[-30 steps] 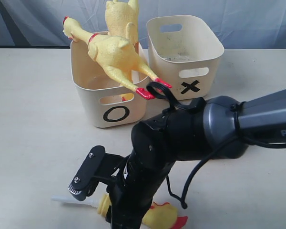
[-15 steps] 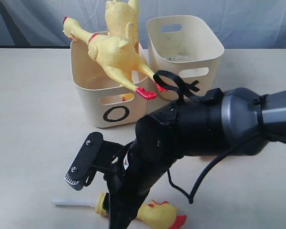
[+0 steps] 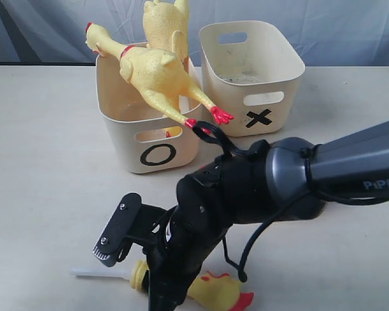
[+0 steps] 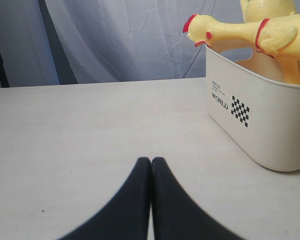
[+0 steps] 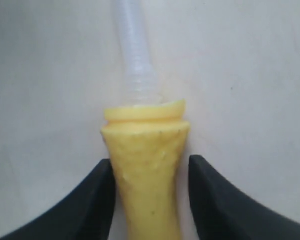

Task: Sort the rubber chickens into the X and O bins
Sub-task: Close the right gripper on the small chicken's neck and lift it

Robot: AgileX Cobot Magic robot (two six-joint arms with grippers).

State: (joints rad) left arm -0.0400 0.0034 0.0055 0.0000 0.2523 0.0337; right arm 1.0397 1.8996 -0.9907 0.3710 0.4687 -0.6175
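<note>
Shifted slightly, the right gripper (image 5: 150,161) sets its jaws wide around the small chicken (image 5: 145,145) (left gripper (image 4: 151,167) pinched closed).

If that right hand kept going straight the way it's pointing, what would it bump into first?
Probably the small rubber chicken lying on the table: its neck lies between the open fingers of the right hand. Depth is unclear.

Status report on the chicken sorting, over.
Left gripper shut, above the table. Right gripper open, straddling the small chicken at its neck. Two chickens stick out of O bin. Nothing seen blocking.
</note>
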